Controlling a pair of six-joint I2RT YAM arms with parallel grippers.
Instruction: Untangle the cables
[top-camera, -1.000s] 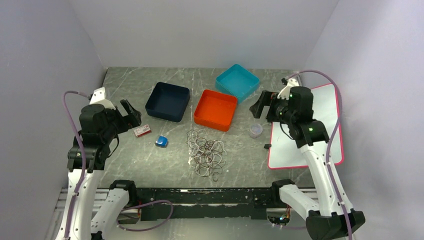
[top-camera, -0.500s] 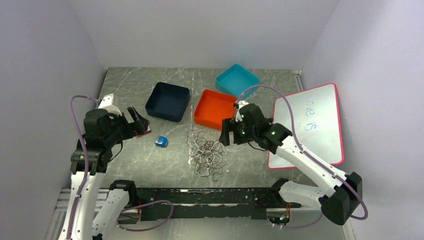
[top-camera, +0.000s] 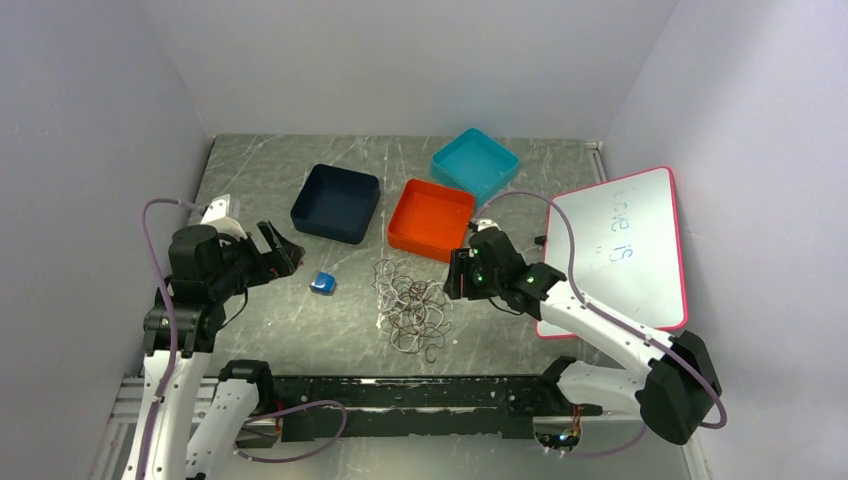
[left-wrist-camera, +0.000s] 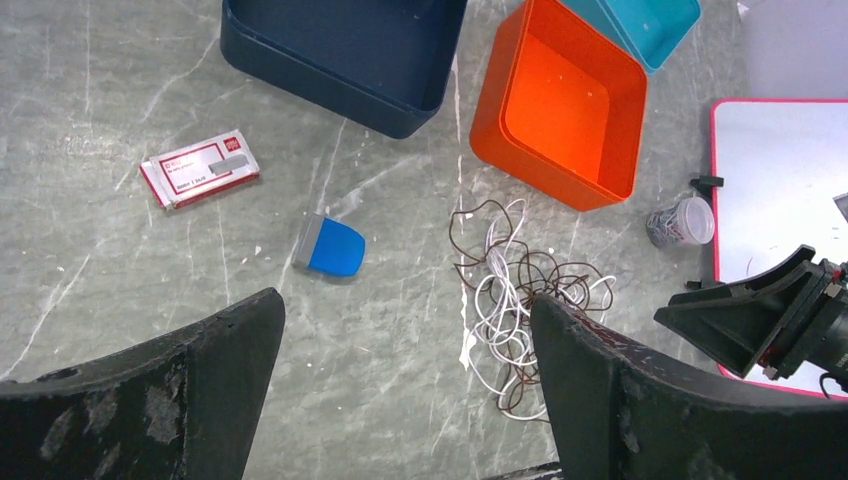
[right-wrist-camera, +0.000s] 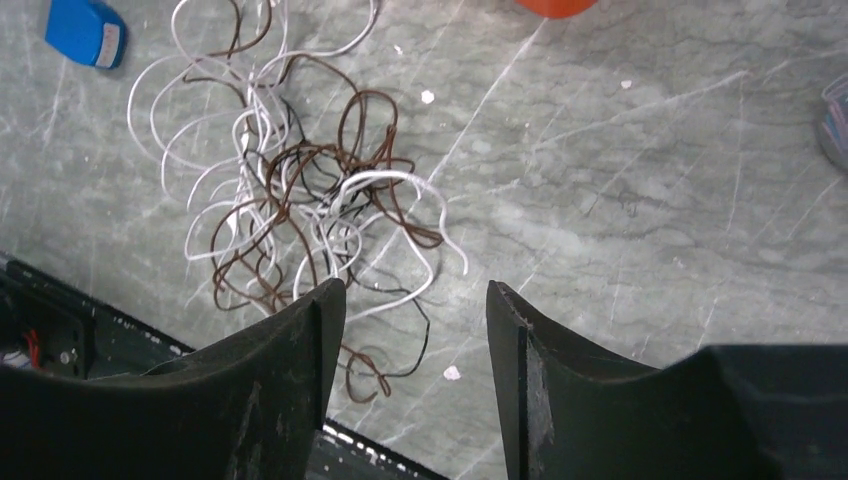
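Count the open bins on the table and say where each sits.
3. The navy bin is leftmost; orange bin right of it, behind the cables; teal bin farthest back and rightmost. None looks hidden.

Two arms are facing a heap of cables (top-camera: 411, 305) on a grey marbled table (top-camera: 260, 320).
The cables, white and dark brown, are lying in one loose tangle near the middle. The right gripper (top-camera: 452, 276) is hanging just beside the tangle's right edge, in front of the orange tray (top-camera: 431, 220); its jaws are too dark to read here. The left gripper (top-camera: 283, 250) is pointing inward from the left, well apart from the cables, its fingers standing apart. A small blue object (top-camera: 322, 283) is lying between it and the tangle. A dark blue tray (top-camera: 336, 203) and a teal tray (top-camera: 475, 163) are sitting further back, a pink-framed whiteboard (top-camera: 620, 250) on the right.
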